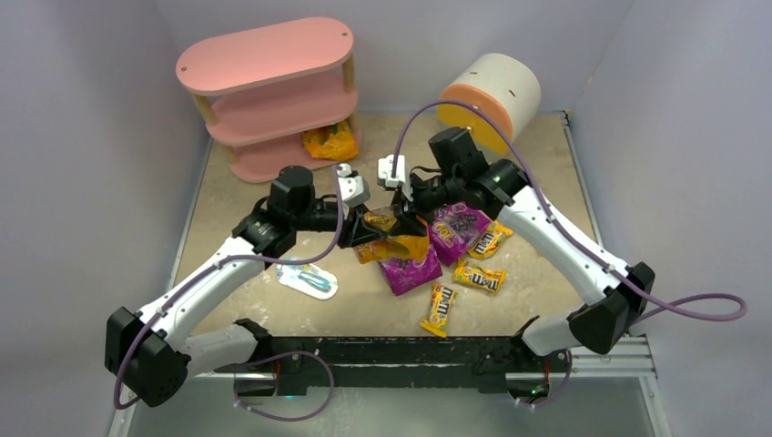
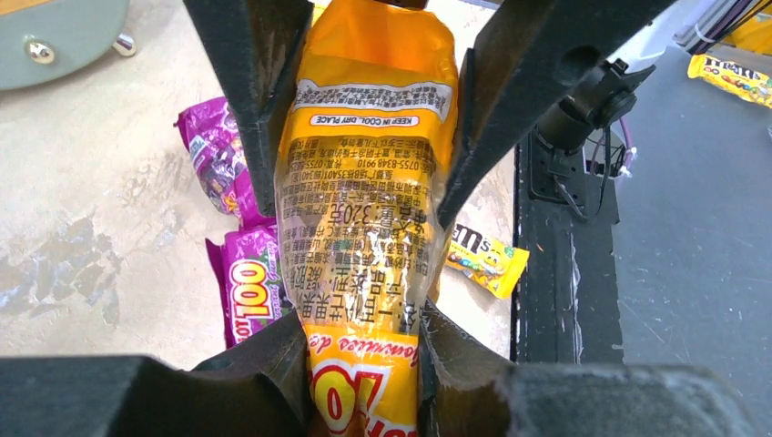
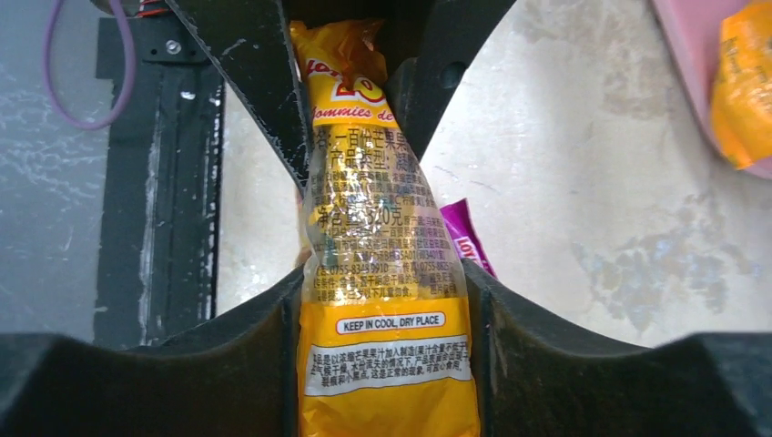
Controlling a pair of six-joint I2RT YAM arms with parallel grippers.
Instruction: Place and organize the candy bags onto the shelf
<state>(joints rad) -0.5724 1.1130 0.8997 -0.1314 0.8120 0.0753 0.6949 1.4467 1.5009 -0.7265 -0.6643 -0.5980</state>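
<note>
Roughly, held bag: an orange bag (image 2: 364,182) hangs off the table (image 1: 546,182) near its centre, stretched between the two grippers (printed back side faces both wrist cameras).
Left gripper (image 2: 360,355): jaws narrow, pinching the bag's end that carries the big "100" so that it crumples between the fingers.
Right gripper (image 3: 387,319): comes in from 1 o'clock; its fingers lie along both edges of the opposite end, by the "keep in cool, dry place" label. Whether they squeeze or only touch, I cannot tell.
Shelf (image 1: 264,55): pink, three boards, at 11 o'clock on the table.
Second orange bag (image 1: 330,141): on the shelf's lowest board, at its right end.
Purple bags (image 1: 410,269): two on the table, one just below the held bag at 6 o'clock, the other at 3 o'clock of it.
Small yellow packs (image 1: 480,275): three in sight, scattered from 3 to 5 o'clock of the held bag, near the purple ones.
Blue and white packet (image 1: 309,280): flat on the table at 8 o'clock of the held bag.
Round cabinet (image 1: 487,91): on its side at 1 o'clock, well apart from the shelf.
</note>
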